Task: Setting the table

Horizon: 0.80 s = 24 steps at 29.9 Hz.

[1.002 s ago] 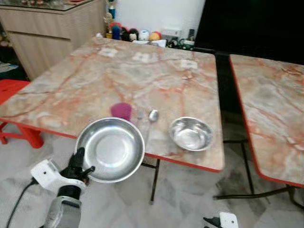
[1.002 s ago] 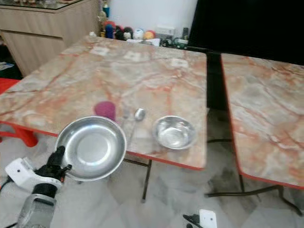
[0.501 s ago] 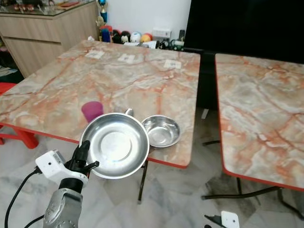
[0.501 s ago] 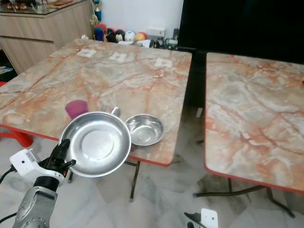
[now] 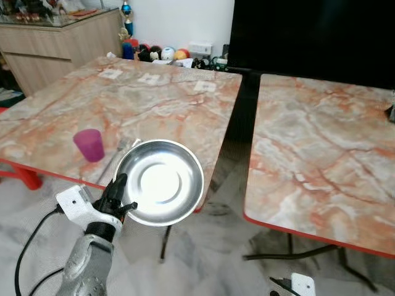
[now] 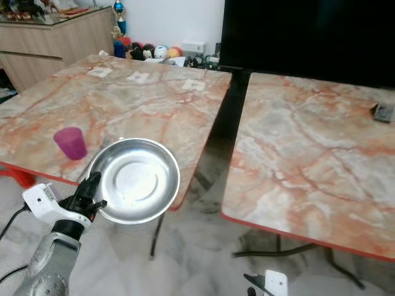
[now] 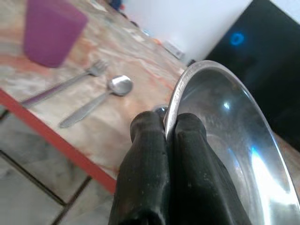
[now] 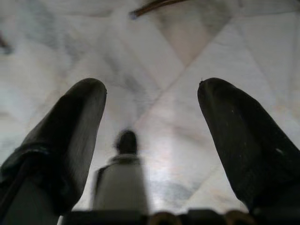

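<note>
My left gripper (image 5: 118, 192) is shut on the near rim of a round steel plate (image 5: 162, 182). It holds the plate tilted, in the air off the near corner of the left marble table (image 5: 160, 102). In the left wrist view both black fingers (image 7: 147, 140) pinch the plate's edge (image 7: 225, 140). On that table stand a purple cup (image 5: 89, 145), a fork (image 7: 70, 84) and a spoon (image 7: 101, 98). The plate hides whatever lies behind it. My right gripper (image 8: 152, 93) hangs low with its fingers open over the floor.
A second marble table (image 5: 321, 142) stands to the right, with a dark gap between the two. A small dark object (image 6: 384, 112) lies at its far right edge. A wooden cabinet (image 5: 55, 43), toys (image 5: 160, 54) and a black screen (image 5: 308, 31) line the back.
The camera has turned right, so the whole scene has slid left and the right table fills more of the view. The plate stays gripped and now covers the small steel bowl.
</note>
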Motion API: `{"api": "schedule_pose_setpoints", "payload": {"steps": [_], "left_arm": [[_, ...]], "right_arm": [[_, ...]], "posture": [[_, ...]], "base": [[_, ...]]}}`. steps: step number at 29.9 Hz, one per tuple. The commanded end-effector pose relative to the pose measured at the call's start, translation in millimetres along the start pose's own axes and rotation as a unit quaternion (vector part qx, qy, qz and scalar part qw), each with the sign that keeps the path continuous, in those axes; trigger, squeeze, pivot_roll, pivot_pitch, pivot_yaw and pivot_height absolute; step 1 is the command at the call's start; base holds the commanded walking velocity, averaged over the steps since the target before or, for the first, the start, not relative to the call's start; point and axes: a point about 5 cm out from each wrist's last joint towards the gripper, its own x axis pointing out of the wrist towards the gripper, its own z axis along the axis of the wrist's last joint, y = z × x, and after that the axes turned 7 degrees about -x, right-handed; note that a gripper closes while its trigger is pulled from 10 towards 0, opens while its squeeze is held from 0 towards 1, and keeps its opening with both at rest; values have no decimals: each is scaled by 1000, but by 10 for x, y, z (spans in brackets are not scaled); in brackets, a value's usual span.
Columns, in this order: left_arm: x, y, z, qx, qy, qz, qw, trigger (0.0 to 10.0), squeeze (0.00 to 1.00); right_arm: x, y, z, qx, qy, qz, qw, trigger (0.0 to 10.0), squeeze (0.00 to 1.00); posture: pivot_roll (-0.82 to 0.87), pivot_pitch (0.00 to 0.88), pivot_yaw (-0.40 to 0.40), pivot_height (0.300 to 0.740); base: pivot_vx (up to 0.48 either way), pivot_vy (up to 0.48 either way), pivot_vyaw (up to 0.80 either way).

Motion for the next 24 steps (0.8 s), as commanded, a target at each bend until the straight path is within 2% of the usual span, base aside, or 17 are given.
{"api": "schedule_pose_setpoints", "payload": {"steps": [1,11,16,22,24], "left_arm": [[17,-84,63,0,-14,-16,1000,10000,0],[72,-303,115,-5,-22,-60,998,10000,0],[67,-337,78,-5,-14,-68,998,10000,0],[86,-356,62,-4,-9,-73,997,10000,0],[86,-357,60,-3,-8,-73,997,10000,0]], "right_arm": [[-2,-28,-15,-1,5,-4,1000,10000,0],[1,-74,1,-6,3,-7,1000,10000,0],[-1,-93,-7,-9,5,-8,1000,10000,0],[-3,-91,-12,-9,4,-8,1000,10000,0],[-3,-87,-7,-9,0,-8,1000,10000,0]], "posture": [[176,48,-16,740],[161,42,-25,740],[150,38,-26,740],[144,37,-24,740],[144,37,-23,740]], "base": [[0,-334,0],[0,-335,0],[0,-332,0],[0,-334,-794],[0,-336,-278]]}}
